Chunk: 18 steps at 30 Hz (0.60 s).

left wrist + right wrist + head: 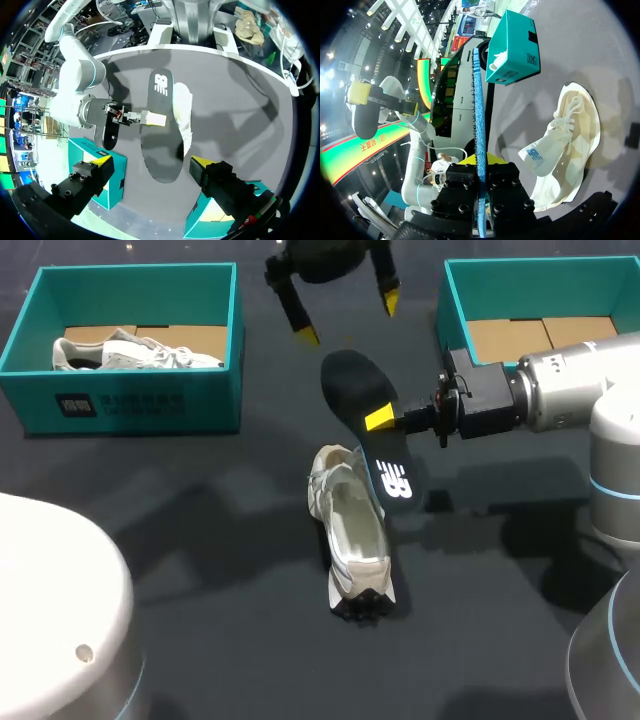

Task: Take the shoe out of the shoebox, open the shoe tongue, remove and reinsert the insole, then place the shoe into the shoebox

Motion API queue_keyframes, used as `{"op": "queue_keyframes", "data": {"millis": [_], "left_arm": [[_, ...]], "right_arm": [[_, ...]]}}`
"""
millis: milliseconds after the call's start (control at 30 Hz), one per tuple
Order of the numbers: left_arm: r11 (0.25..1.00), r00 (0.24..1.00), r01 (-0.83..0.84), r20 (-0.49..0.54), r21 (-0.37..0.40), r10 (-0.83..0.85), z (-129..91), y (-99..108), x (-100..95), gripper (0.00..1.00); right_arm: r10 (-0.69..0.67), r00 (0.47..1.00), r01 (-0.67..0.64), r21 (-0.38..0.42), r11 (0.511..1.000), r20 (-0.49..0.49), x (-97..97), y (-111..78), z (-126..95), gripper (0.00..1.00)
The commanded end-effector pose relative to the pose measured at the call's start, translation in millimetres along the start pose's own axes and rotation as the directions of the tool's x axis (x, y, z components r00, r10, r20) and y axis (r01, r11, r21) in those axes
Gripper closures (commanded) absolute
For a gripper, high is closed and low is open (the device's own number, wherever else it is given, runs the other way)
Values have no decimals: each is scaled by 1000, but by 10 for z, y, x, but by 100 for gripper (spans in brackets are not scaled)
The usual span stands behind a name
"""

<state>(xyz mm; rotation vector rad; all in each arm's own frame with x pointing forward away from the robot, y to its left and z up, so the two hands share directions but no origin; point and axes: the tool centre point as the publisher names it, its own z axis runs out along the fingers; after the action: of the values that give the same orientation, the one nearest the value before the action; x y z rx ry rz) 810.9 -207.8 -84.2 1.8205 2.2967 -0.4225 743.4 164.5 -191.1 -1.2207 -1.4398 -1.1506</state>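
**Insole out, clamped in right gripper – shoe on table**

Nearest: white shoe [352,540] lies mid-table [200,540], opening facing up, laces loose at its far end. It is outside both boxes.

Just above and past it is the dark insole [355,380], off the table and slanting away from the shoe. Its printed end overlaps the shoe's far part in the head view (can't tell whether they touch). The right gripper [380,420] comes in from the right side and is closed onto the insole about midway along its length. One yellow tip shows on top. The right wrist view has the insole edge-on, a thin blue line pinched between the two black fingers, with the shoe off to one side on the table.

Further back, the left gripper [347,320] hangs over the table's far middle. Its fingers are spread wide with nothing between them – not touching the insole or shoe. From the left wrist view, the insole and shoe lie ahead of and below its yellow tips.

Farthest: teal shoebox [130,405] at far left with a second white shoe [130,352] lying inside on the cardboard floor. Another teal box [530,285] at far right shows only its cardboard floor, and the right arm crosses its near edge.
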Motion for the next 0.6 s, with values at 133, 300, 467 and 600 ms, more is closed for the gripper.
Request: {"op": "queue_keyframes", "data": {"millis": [133,300,467,600], "left_arm": [[992,819,129,563,3,-108,164,-19,469,0],[990,767,138,631,14,-116,146,49,613,0],[996,708,75,701,41,-83,157,49,712,0],[996,708,75,701,41,-83,157,49,712,0]], "right_arm": [[1,1000,-1,-2,1000,3,4,-10,8,100],[1,1000,-1,-2,1000,3,4,-10,8,100],[1,1000,-1,-2,1000,3,4,-10,8,100],[1,1000,-1,-2,1000,3,4,-10,8,100]]}}
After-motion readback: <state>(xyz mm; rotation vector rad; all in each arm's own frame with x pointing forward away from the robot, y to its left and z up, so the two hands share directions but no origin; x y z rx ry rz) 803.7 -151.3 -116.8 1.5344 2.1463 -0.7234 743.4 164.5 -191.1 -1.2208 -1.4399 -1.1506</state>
